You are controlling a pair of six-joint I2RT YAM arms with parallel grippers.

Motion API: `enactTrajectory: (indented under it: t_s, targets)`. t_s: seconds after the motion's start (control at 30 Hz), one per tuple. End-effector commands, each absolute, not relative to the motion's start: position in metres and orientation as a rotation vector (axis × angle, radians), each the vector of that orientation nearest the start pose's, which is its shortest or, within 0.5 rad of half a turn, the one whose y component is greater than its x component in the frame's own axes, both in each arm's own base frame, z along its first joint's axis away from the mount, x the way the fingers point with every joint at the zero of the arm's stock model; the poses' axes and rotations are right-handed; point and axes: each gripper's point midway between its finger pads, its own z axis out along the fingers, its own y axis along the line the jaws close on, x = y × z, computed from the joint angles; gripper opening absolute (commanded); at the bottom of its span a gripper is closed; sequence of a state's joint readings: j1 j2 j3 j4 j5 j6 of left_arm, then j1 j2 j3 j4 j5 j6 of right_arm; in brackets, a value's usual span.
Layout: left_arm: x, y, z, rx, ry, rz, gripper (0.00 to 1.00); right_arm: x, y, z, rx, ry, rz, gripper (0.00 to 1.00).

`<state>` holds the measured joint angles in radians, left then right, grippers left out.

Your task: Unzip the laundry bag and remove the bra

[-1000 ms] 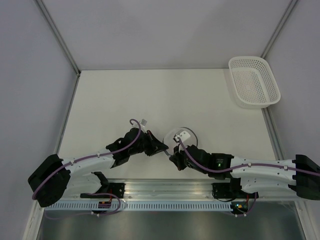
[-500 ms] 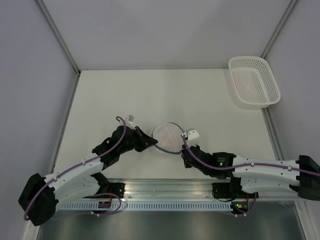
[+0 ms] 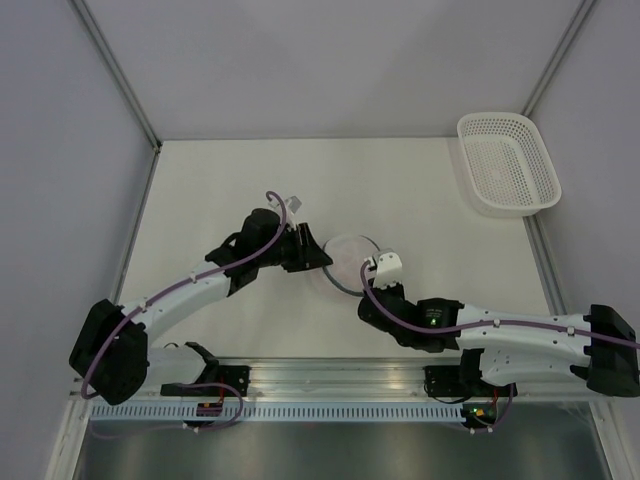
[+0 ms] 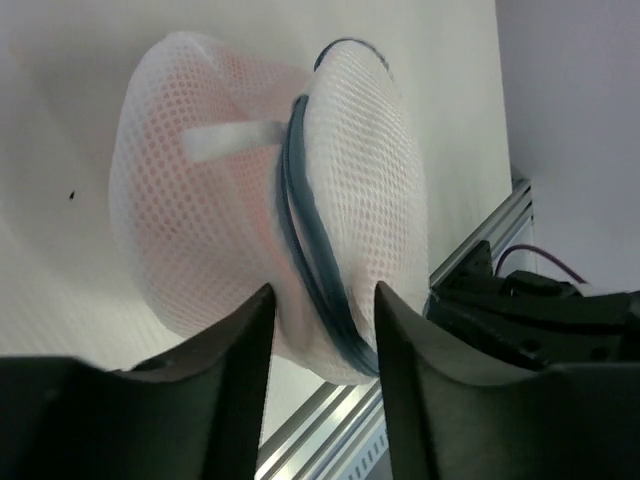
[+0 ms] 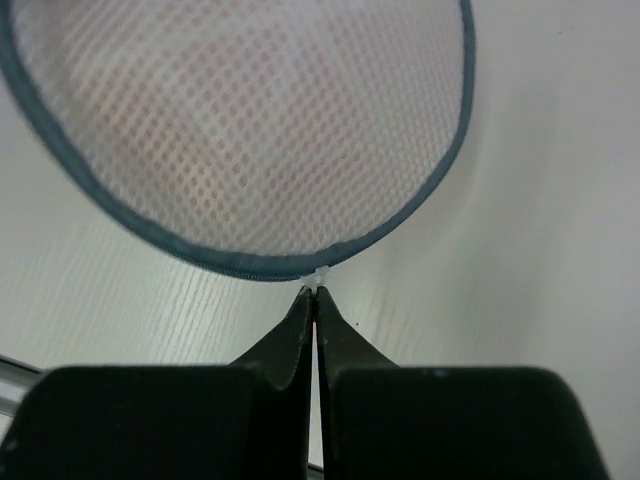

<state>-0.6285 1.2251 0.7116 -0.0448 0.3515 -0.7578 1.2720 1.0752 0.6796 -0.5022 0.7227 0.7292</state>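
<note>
The laundry bag point(image 3: 350, 258), a round white mesh drum with a grey zipper rim, lies mid-table between my two grippers. Salmon-pink bra point(image 4: 225, 235) fabric shows through the mesh, and also in the right wrist view point(image 5: 230, 140). My left gripper point(image 3: 322, 262) is at the bag's left side, open point(image 4: 320, 295), with the bag's point(image 4: 260, 200) lower edge and zipper rim dipping into the gap between its fingers. My right gripper point(image 3: 363, 282) sits at the bag's near right rim, shut point(image 5: 315, 292) on the small white zipper pull point(image 5: 317, 277) of the bag point(image 5: 250, 120).
A white perforated basket point(image 3: 508, 165) stands at the far right corner of the table. The metal rail point(image 3: 340, 380) with the arm bases runs along the near edge. Grey walls enclose the table on three sides.
My left gripper has let go of the bag's left rim, opened, and moved farther from the bases. The bag and my right gripper shifted slightly away from the near edge.
</note>
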Motion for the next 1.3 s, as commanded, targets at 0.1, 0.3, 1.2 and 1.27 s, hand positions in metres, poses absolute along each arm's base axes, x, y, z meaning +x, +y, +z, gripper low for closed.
enactTrajectory:
  t_s: [0.1,0.3,1.2,1.27]
  targets:
    - [0.257,-0.276,0.158,0.045,2.336,-1.065,0.73,0.167,0.248,0.121,-0.336,2.152,0.345,0.00]
    - [0.219,-0.243,0.141,-0.254,2.353,-1.094,0.78,0.154,0.281,0.131,-0.439,2.114,0.563,0.00]
    - [0.181,-0.270,0.139,-0.416,2.287,-1.276,0.02,0.139,0.291,0.121,-0.517,2.178,0.646,0.01]
    - [0.182,-0.263,0.136,-0.408,2.300,-1.220,0.02,0.143,0.265,0.108,-0.487,2.241,0.487,0.00]
